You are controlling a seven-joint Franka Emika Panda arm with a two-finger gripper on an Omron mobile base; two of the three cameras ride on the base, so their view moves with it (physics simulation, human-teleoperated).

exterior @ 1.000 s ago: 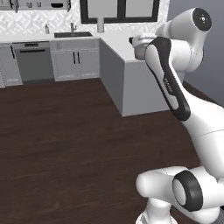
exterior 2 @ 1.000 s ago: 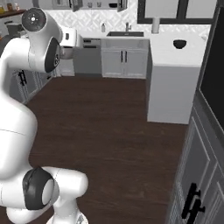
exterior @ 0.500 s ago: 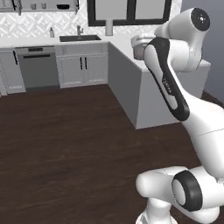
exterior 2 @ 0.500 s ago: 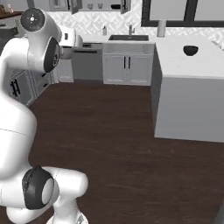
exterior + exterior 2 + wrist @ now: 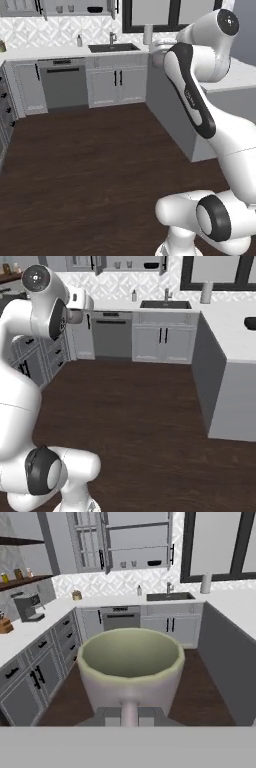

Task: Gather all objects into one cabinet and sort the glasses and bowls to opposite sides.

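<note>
A beige-grey handled cup (image 5: 130, 667) with a pale green inside sits upright in my gripper (image 5: 129, 714), which is shut on its handle. The same cup (image 5: 74, 316) hangs high beside the arm, and its edge (image 5: 157, 54) peeks out from behind the forearm. Ahead, the grey upper cabinet (image 5: 137, 542) stands with its door (image 5: 103, 539) open. Its shelf holds two small cups (image 5: 128, 564) and a black bowl (image 5: 155, 563), with the shelved cups (image 5: 65, 8) left of that bowl (image 5: 95, 9). Another black bowl (image 5: 250, 322) rests on the island counter (image 5: 227, 331) at the right.
Below the cabinet run the sink (image 5: 165, 304), a soap bottle (image 5: 134, 296), a dishwasher (image 5: 112, 336) and lower cupboards (image 5: 162, 343). A paper towel roll (image 5: 206, 292) stands on the corner. Drawers and a coffee machine (image 5: 27, 607) line the left wall. Dark wooden floor (image 5: 135, 406) lies between.
The whole picture has shifted right as the base moved: the island has slid right, and the sink wall and open cabinet have come nearer to centre. The cup stays in my gripper.
</note>
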